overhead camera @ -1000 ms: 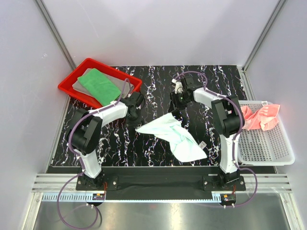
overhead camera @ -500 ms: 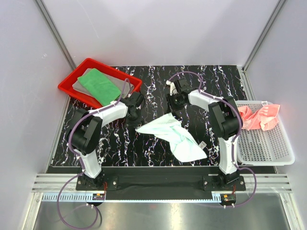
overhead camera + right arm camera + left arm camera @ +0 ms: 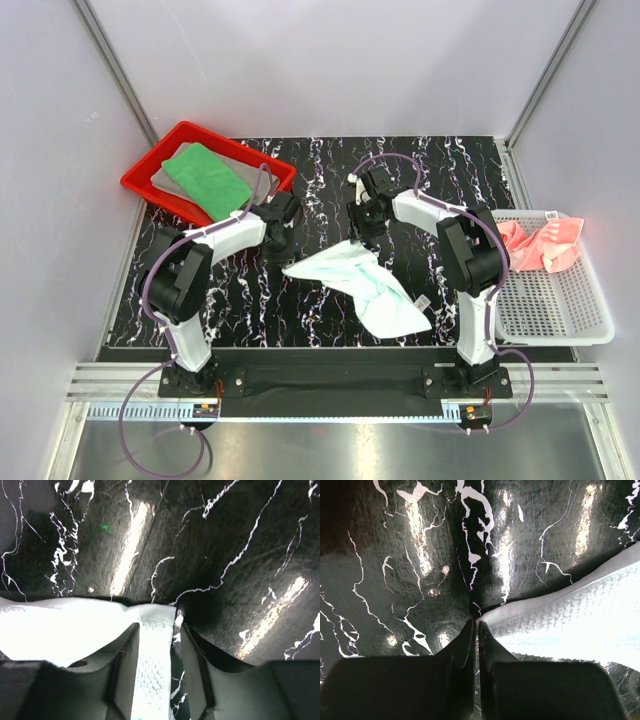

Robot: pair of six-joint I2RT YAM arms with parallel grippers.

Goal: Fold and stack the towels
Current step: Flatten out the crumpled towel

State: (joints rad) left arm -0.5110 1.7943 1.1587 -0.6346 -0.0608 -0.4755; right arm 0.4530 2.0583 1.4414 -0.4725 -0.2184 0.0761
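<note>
The white towel (image 3: 365, 285) lies crumpled on the black marbled table, its label (image 3: 422, 301) at the near right. My right gripper (image 3: 358, 232) is at the towel's far corner; in the right wrist view it stands open (image 3: 159, 626) with a strip of the white towel (image 3: 152, 670) lying between the fingers, clear of the right one. My left gripper (image 3: 280, 245) is shut (image 3: 476, 625), with the towel's left corner (image 3: 492, 614) just beside its tip. A green towel (image 3: 205, 178) rests on a grey towel (image 3: 160, 175).
The green and grey towels sit in a red tray (image 3: 140, 183) at the far left. A white mesh basket (image 3: 555, 300) off the table's right edge holds the salmon-pink towel (image 3: 540, 242). Grey walls close in the table's far side and both ends.
My right gripper has shifted a little to the left and settled over the white towel's far corner. The left arm and the towel have stayed put.
</note>
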